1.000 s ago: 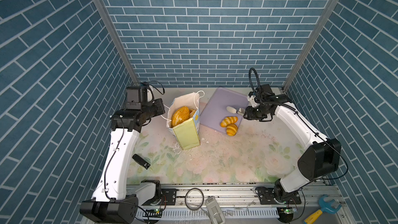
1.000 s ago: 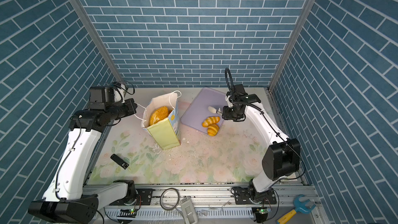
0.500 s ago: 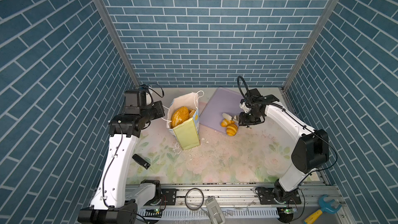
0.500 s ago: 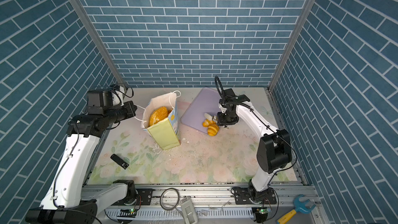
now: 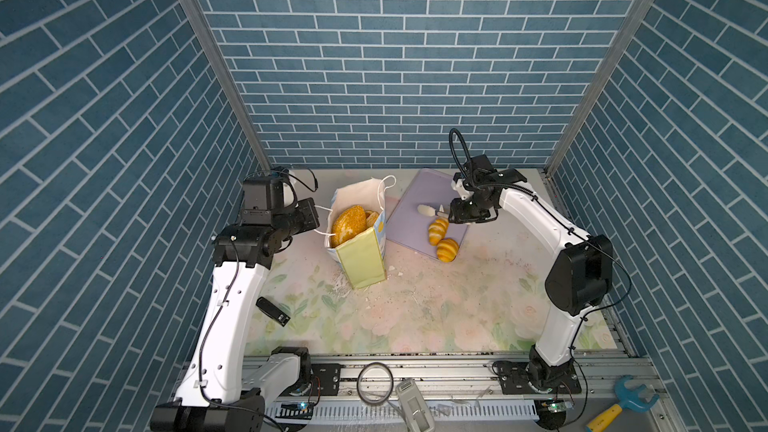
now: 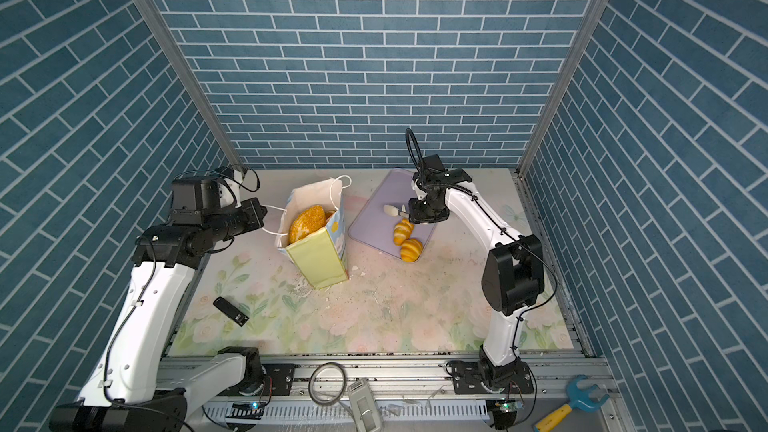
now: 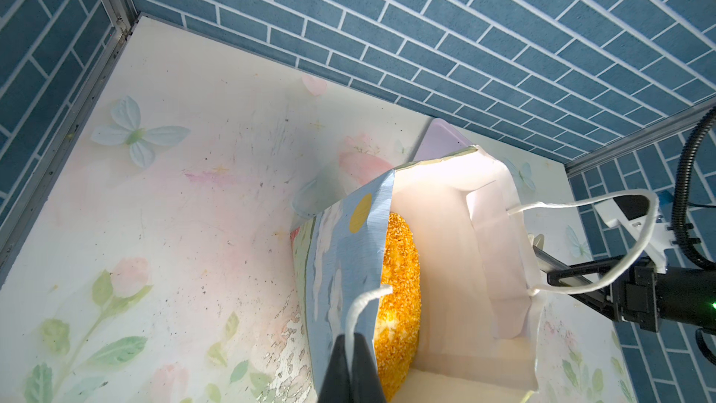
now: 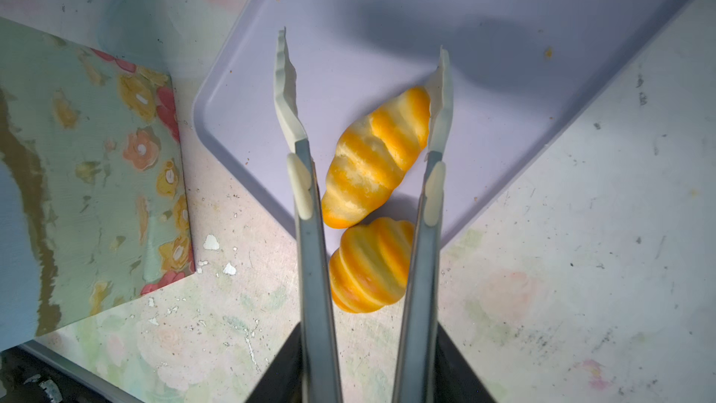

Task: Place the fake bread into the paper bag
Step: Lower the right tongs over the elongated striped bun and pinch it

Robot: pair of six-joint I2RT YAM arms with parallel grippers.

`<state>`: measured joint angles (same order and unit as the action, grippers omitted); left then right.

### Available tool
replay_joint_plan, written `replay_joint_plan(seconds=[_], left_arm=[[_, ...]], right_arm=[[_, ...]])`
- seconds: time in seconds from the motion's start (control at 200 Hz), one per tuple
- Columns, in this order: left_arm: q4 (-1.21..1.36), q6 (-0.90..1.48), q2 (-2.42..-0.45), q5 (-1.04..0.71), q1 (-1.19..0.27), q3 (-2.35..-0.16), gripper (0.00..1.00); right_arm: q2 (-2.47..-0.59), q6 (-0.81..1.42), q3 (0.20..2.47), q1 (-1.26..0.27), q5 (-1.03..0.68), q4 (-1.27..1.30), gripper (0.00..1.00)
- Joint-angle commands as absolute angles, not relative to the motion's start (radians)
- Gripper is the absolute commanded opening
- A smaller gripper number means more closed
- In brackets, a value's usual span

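Clenching one cord handle (image 7: 362,300), the left gripper (image 7: 350,350) holds the paper bag (image 5: 359,261) open, seemingly for loading, a seeded loaf (image 5: 348,224) already inside, while at the bag's three o'clock the right gripper (image 5: 457,213) grasps tongs (image 8: 310,265), spread astride a ridged roll (image 8: 374,160) that lies on the tray (image 8: 387,13) beside a second roll (image 8: 368,265).

The paper bag (image 6: 318,259) stood open with a seeded loaf (image 6: 305,223) inside. Two ridged rolls (image 6: 403,229) lay on the lavender tray (image 6: 376,209), beside the tongs (image 6: 392,211) in the right gripper (image 6: 412,214). The left gripper (image 6: 262,218) apparently pinched the bag's cord handle (image 6: 276,207).
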<state>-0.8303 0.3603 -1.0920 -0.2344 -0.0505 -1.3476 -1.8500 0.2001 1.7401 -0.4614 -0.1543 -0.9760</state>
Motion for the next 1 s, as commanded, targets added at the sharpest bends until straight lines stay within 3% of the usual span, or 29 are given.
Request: replay_joint_plan(seconds=[0.0, 0.35, 0.88, 0.995], left_arm=[[-0.811, 0.358, -1.087, -0.249, -0.045, -1.342, 0.00], [-0.805, 0.361, -1.091, -0.257, -0.045, -1.343, 0.00], [-0.797, 0.376, -1.062, -0.261, -0.045, -1.308, 0.00], [-0.796, 0.379, -1.058, -0.258, -0.045, -1.313, 0.00]], right_arm=[[-1.800, 0.177, 1.753, -0.482, -0.062, -1.052, 0.47], [-1.737, 0.255, 1.619, -0.533, -0.048, -1.081, 0.47], [-1.904, 0.165, 1.730, -0.574, -0.081, -0.969, 0.44], [-1.960, 0.154, 1.802, -0.580, -0.011, -1.011, 0.42]])
